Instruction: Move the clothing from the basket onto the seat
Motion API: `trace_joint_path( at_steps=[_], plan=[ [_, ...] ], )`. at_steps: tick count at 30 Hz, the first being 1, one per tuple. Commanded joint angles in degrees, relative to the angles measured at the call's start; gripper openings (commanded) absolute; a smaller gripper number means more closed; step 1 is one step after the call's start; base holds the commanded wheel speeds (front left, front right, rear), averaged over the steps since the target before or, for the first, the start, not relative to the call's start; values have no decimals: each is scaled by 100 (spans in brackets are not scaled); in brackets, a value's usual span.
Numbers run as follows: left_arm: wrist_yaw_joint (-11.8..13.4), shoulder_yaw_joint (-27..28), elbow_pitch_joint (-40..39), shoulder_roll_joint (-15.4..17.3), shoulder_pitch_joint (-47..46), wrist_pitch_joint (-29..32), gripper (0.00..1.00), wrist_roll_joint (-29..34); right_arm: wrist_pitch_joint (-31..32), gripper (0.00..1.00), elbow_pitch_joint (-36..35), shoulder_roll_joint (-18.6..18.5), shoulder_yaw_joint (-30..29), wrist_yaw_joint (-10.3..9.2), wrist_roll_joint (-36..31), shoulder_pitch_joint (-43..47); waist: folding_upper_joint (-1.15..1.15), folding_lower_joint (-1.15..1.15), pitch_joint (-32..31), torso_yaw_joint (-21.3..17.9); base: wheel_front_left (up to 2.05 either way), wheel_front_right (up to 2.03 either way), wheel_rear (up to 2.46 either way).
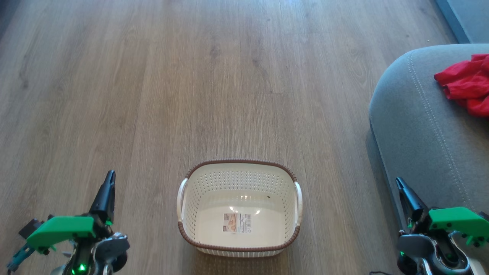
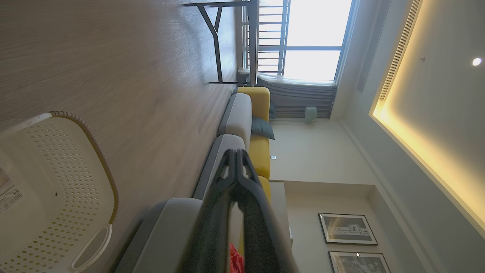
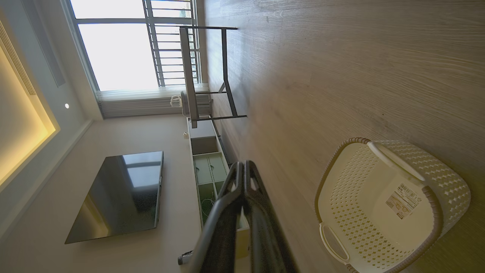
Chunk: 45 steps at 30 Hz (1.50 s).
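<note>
The clothing lay in a crumpled bright red heap on the seat, at the head view's right edge, inside the line of light stitching near the grey cushion's rounded corner. Well apart from it, the basket stood upright on the wooden floor to the left of the seat, the label sticker on its bottom in plain sight. The left gripper hung to the basket's left and the right gripper to its right, beside the seat's edge. Both had their dark fingers pressed together, gripping nothing.
</note>
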Motion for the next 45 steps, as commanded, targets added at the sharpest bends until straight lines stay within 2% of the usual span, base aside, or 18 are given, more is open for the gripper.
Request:
trace_joint_path(
  at_steps=[1,45],
  plan=[
    [-39,209,-193,23,-320,45,0,18,41,0,-211,-67,98,40,33,-281,0,0,0,0,0,0,0],
    [-39,211,-194,21,-320,47,0,20,41,0,-211,-67,98,40,34,-281,0,0,0,0,0,0,0]
  ],
)
